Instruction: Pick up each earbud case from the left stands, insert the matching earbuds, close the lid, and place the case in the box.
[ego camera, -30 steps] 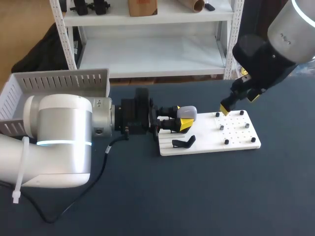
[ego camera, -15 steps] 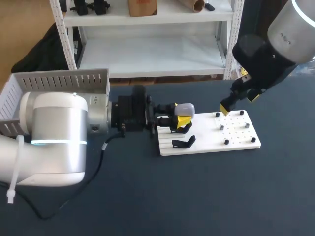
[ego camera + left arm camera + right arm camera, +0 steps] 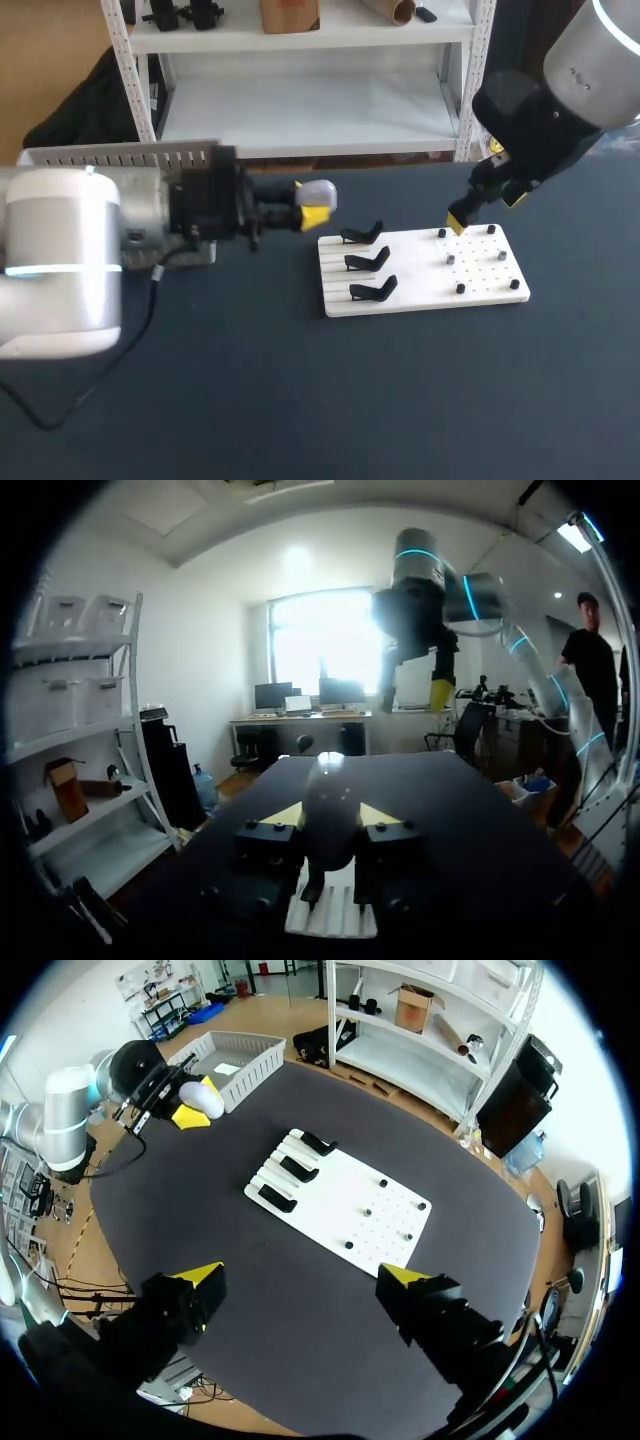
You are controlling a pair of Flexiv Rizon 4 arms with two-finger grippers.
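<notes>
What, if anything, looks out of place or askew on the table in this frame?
Nothing stands out. The left end effector holds the grey earbud case clear of the white board; the three black stands sit empty in a row, and the right end effector hangs open over the board.
</notes>
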